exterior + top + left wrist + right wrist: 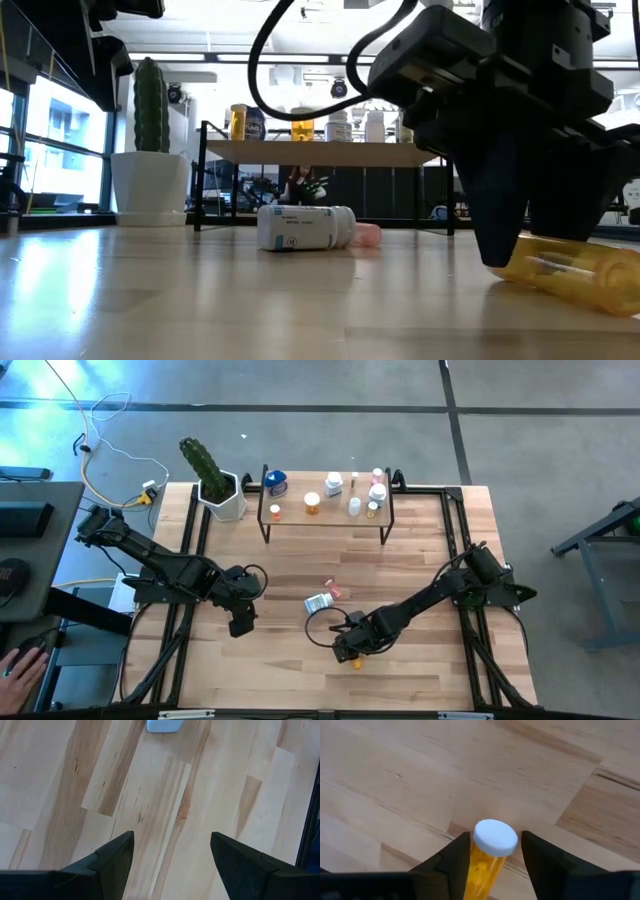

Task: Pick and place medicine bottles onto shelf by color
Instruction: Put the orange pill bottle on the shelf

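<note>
My right gripper (492, 857) sits low over the near-centre of the table (420, 560), jaws partly closed on either side of an orange bottle (487, 860); the fingers (455, 857) lie right beside its body, though I cannot tell whether they press on it. The bottle lies on its side on the wood, translucent amber with a white cap (495, 837). My left gripper (172, 862) hangs partly open and empty over bare wood at the left. A white bottle (318, 603) and a pink one (333, 591) lie at the table's centre. The shelf (325, 520) stands at the far edge, carrying upright bottles.
</note>
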Tool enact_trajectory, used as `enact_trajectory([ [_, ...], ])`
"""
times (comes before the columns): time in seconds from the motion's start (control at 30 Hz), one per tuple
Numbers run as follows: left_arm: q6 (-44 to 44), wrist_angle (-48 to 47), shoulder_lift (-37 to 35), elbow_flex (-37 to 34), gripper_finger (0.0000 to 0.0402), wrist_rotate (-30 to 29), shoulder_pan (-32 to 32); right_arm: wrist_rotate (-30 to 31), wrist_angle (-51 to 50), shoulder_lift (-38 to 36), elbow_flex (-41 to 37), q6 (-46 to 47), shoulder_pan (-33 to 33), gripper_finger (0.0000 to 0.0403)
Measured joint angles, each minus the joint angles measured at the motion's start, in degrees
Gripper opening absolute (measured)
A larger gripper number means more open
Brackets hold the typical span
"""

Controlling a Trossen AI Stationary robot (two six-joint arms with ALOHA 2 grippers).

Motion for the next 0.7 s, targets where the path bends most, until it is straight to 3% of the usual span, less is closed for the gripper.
enact_trajectory([
  [0.3, 0.0, 0.0, 0.0, 0.0, 0.0254, 0.0, 0.0, -0.1, -0.4, 0.0, 0.0, -2.0, 0.0, 0.0102],
  [0.7, 0.5, 0.0, 0.0, 0.0, 0.0254, 0.0, 0.0, 4.8, 0.6, -3.1, 0.0, -5.7, 0.1, 0.0098],
])
